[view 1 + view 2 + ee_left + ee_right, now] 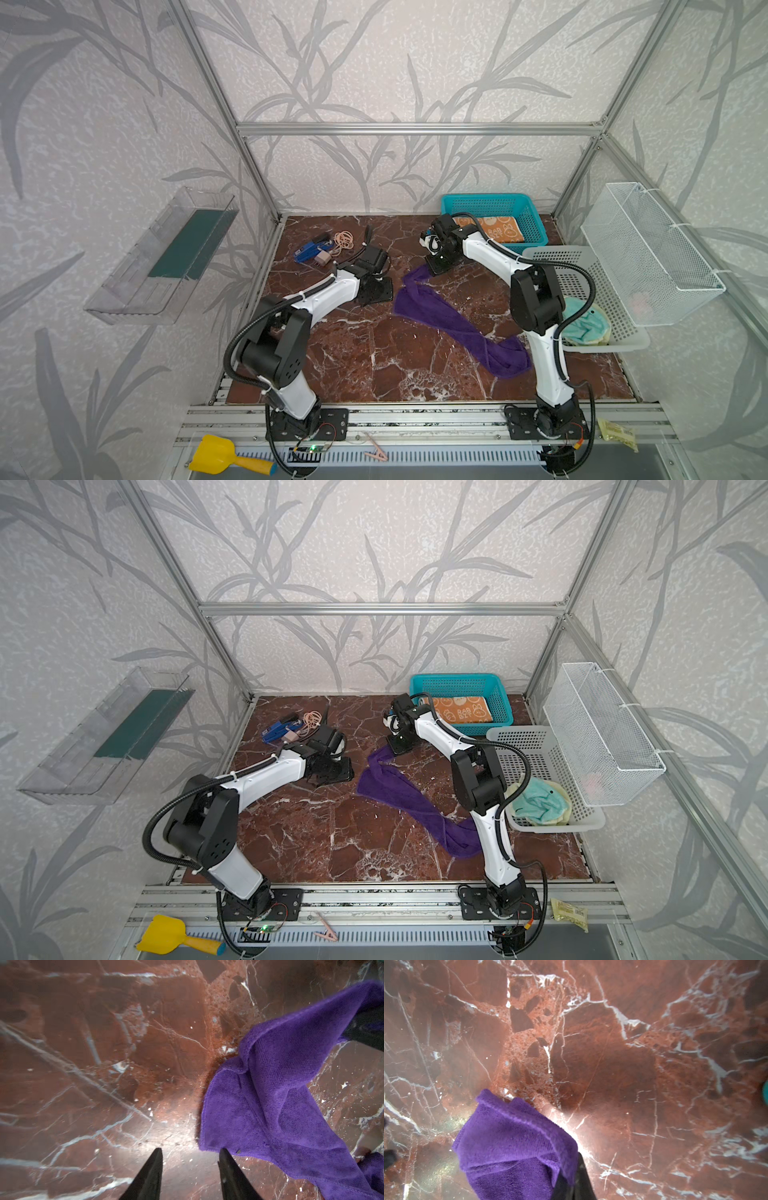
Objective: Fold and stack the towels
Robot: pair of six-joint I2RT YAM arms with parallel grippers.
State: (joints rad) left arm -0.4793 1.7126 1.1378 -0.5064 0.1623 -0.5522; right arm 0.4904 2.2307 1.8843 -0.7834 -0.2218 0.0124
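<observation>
L gripper jaws stood part open, empty, tips just beside the purple towel hem. R gripper pinched that towel's far end; fingers mostly hidden by bunched terry. Towel lay as a long rumpled strip, diagonal from marble-look bench centre toward near-right edge, near end partly hidden by R arm.

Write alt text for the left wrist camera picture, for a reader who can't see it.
The left gripper holds its two black fingertips apart, nothing between them, over a red-brown marble table. A rumpled purple towel lies beside them, its hemmed edge close to one fingertip.
</observation>
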